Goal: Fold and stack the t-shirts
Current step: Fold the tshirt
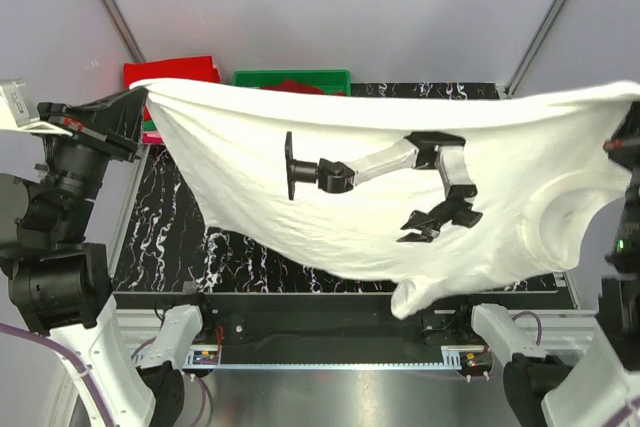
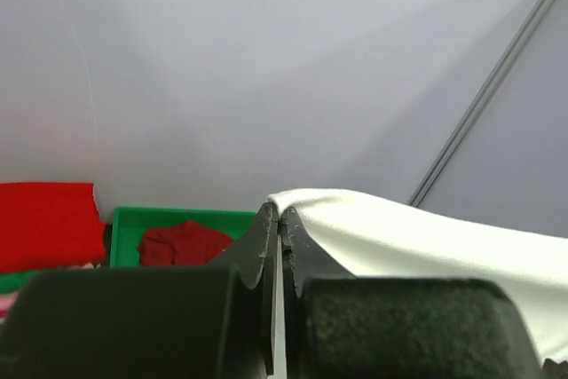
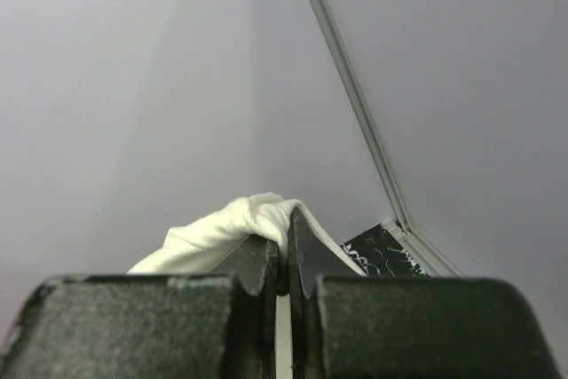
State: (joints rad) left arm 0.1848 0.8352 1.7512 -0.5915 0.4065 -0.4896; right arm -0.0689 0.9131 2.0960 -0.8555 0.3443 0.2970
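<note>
A white t-shirt (image 1: 300, 217) with a grey-black robot-arm print hangs spread in the air above the black marbled table (image 1: 150, 247). My left gripper (image 1: 140, 95) is shut on its left end; the cloth (image 2: 399, 228) is pinched between the jaws in the left wrist view, gripper (image 2: 280, 215). My right gripper (image 1: 625, 142) is shut on the right end near the collar; the bunched cloth (image 3: 231, 224) is clamped in the right wrist view, gripper (image 3: 286, 219). The shirt's lower edge sags toward the table's near edge.
A green plastic tray (image 1: 292, 78) with a dark red shirt (image 2: 182, 241) in it stands at the back. A folded red shirt (image 1: 172, 71) lies on a small stack at the back left. The enclosure's metal poles rise at both back corners.
</note>
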